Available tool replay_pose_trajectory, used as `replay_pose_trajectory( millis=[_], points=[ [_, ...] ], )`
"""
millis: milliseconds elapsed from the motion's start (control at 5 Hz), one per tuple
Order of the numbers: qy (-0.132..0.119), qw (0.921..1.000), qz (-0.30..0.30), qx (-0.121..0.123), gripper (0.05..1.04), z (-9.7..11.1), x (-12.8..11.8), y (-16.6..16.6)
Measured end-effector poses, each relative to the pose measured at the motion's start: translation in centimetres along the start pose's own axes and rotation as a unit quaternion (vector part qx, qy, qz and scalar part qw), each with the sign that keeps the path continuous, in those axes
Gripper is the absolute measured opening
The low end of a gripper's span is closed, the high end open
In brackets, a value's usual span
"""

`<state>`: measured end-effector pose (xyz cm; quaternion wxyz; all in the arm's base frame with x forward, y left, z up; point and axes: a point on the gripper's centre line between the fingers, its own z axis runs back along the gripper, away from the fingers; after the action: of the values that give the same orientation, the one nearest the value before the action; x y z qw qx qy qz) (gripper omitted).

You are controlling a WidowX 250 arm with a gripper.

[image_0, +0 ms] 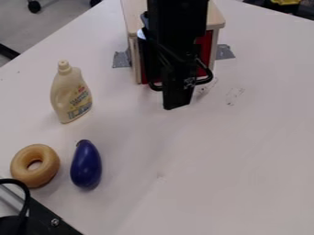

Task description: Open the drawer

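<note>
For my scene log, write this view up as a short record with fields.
cabinet: wooden, at the view's top edge, grey tape at both sides
drawer: red front, partly hidden by the arm; open or closed, cannot tell
gripper: black, in front of the cabinet
bottle: cream, standing
near edge: tan ring beside blue eggplant

Black arm in from top edge, hanging down, nearly upright.

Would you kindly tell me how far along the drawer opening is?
The gripper is already at the red drawer front. Whether it has hold of anything, I can't tell. The front looks shut within the wooden cabinet, so pulling it open seems left.
</note>
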<state>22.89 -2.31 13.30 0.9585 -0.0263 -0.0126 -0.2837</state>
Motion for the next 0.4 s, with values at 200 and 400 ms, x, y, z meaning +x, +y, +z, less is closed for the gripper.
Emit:
replay_pose_trajectory(
  millis=[200, 400],
  points=[
    [0.011, 0.9999, 0.0, -0.006, 0.995, -0.6, -0.3, -0.2],
    [0.023, 0.9962, -0.078, 0.031, 0.995, -2.6, -0.1, 1.6]
  ],
)
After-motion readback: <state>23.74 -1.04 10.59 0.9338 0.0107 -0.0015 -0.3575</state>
